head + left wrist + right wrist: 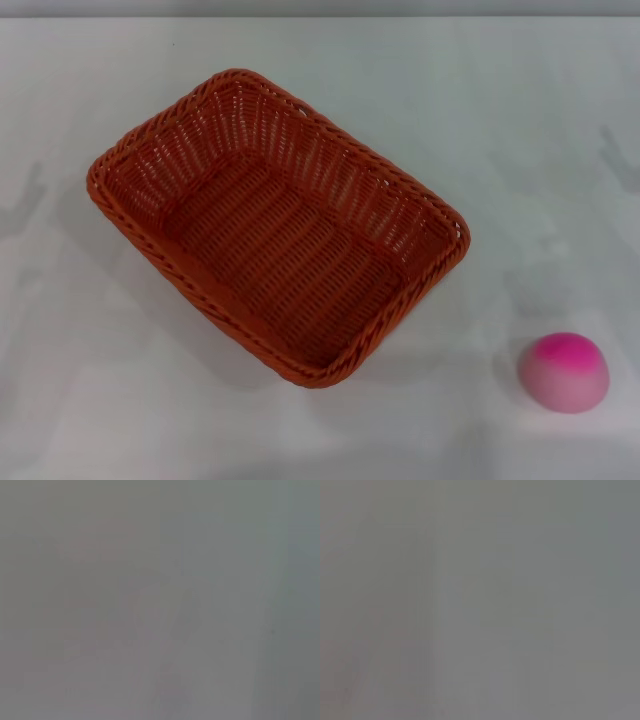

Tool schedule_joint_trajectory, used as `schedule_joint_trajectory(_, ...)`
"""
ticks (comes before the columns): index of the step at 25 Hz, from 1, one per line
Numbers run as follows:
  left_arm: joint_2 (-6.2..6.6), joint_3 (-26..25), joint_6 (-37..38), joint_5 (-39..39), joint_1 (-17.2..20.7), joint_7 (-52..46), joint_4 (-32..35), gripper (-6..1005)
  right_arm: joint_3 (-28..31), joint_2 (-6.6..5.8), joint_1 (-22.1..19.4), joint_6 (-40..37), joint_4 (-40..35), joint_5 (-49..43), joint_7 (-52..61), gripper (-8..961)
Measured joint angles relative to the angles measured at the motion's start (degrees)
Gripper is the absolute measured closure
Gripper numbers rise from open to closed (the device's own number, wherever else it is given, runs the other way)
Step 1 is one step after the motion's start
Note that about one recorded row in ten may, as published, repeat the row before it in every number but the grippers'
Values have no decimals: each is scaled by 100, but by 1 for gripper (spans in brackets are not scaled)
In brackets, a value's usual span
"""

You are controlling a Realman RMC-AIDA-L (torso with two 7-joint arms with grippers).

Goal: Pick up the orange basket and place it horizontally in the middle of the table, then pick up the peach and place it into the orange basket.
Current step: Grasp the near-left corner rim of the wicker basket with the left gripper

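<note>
Two items on the white table point(560, 120): orange basket point(275, 225) near the middle but skewed diagonally, empty; peach point(564, 372) off its right corner, well apart. Neither gripper visible, so claw state can't be told. Both steps look undone: squaring basket, loading peach

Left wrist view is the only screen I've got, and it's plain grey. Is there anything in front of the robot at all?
Observer: Yes. The head view shows an orange basket lying at a slant on the white table.
Operator: Anything inside it?
Observer: No, it is empty. The peach sits on the table on the robot's right of the basket, apart from it.
Operator: Are the tools reaching for either one?
Observer: Neither tool shows in any view, and the right wrist view is plain grey too.
</note>
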Motion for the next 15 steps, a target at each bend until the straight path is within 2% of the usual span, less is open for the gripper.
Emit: schedule_joint_trajectory(15,34,-40,49,-28,-201,-34,-54,110,8,12,90,-6,15,23,22,112)
